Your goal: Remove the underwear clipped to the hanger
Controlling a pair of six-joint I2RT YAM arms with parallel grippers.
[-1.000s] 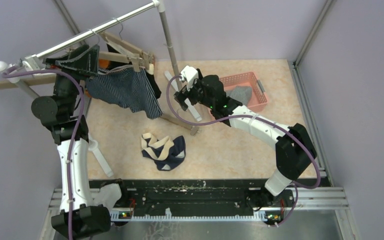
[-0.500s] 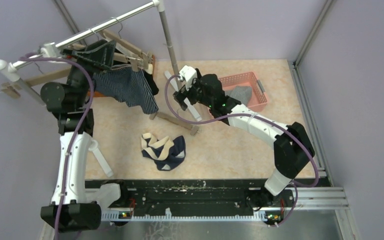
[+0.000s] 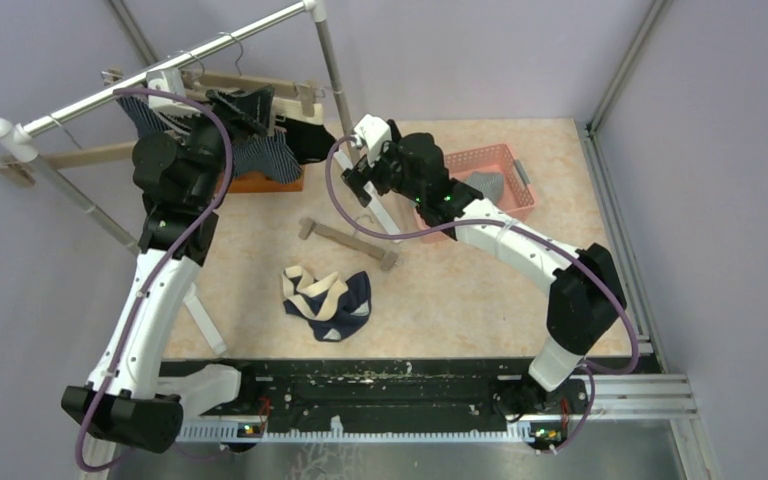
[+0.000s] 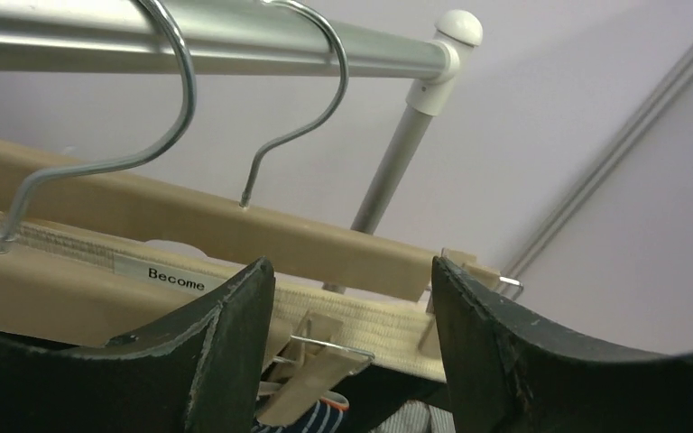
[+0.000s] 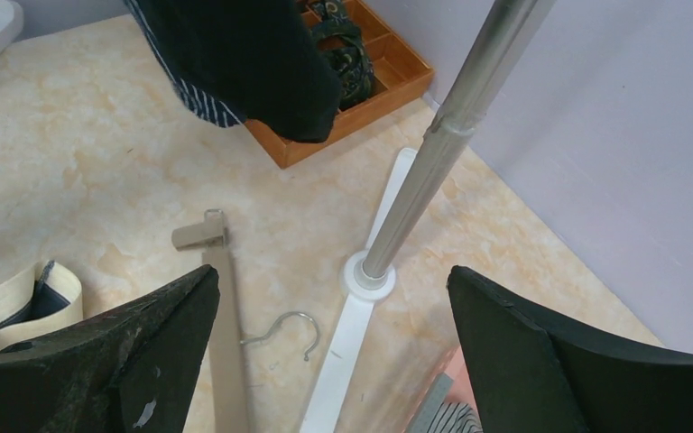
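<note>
Clipped underwear [image 3: 272,158] hangs under the rail [image 3: 80,102] at rear left, a loose hanger [image 3: 348,242] lying on the table [image 3: 460,290] before it.

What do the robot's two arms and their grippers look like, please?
Both the left arm and the right arm have white links between bulky black joint housings. A purple cable loops loosely along each. Small green lights glow on the right arm. The left gripper and right gripper each carry two black, wedge-shaped fingers with scuffed, pale-flecked edges.
</note>
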